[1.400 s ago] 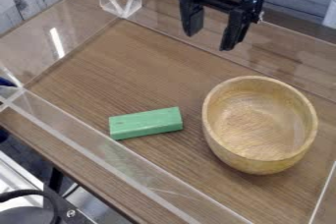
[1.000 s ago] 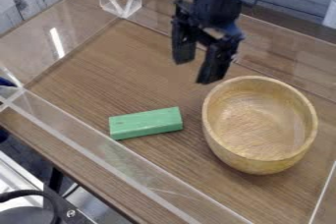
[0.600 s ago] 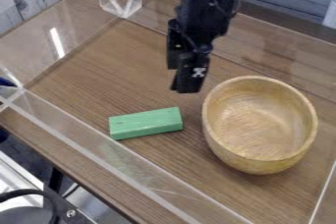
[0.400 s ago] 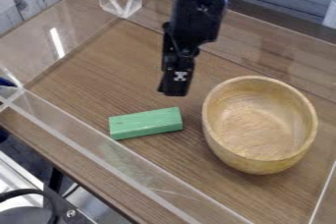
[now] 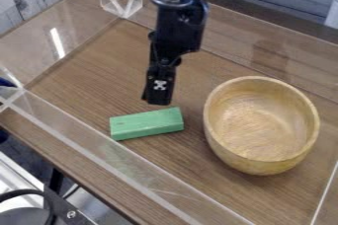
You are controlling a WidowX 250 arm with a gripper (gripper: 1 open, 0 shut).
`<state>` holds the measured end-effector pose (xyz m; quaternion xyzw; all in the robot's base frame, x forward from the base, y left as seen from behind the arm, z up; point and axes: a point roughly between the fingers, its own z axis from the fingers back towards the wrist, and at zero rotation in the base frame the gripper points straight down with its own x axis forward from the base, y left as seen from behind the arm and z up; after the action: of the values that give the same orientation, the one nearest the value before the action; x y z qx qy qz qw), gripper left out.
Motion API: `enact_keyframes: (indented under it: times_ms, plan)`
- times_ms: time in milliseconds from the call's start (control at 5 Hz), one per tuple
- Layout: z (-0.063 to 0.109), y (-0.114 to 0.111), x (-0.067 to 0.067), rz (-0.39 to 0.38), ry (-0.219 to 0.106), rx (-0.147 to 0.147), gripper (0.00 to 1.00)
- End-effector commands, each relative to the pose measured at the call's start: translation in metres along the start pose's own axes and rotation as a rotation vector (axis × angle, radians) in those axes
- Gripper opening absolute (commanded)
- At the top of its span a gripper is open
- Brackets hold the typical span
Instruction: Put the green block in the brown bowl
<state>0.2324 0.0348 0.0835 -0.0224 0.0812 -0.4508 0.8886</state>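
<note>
The green block (image 5: 145,123) lies flat on the wooden table, left of the brown bowl (image 5: 262,123), which is upright and empty. My gripper (image 5: 158,93) points straight down and hangs just above and slightly behind the block's right half, apart from it. Its fingers (image 5: 157,79) are turned nearly edge-on to the camera, one in front of the other. The gripper is open with nothing between the fingers.
Clear acrylic walls (image 5: 53,120) fence the table on the left and front. A clear angled stand (image 5: 119,0) sits at the back left corner. A dark object (image 5: 34,209) shows below the front edge.
The gripper has moved left and down from beside the bowl's far rim to just over the green block, rolling so its fingers line up. Block and bowl have not moved.
</note>
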Motion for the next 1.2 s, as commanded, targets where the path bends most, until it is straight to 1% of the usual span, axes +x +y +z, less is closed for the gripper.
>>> enact_keyframes:
  times_ms: [0, 200, 400, 600, 1000]
  plan:
    - [0.005, 0.001, -0.008, -0.021, -0.027, 0.042, 1.0]
    - [-0.006, -0.002, -0.013, -0.057, -0.028, 0.04, 1.0]
    - [-0.018, -0.004, -0.016, -0.092, -0.034, 0.044, 1.0]
    - [-0.026, -0.005, -0.015, -0.102, -0.038, 0.048, 1.0]
    - [-0.032, -0.005, -0.012, -0.11, -0.049, 0.058, 1.0]
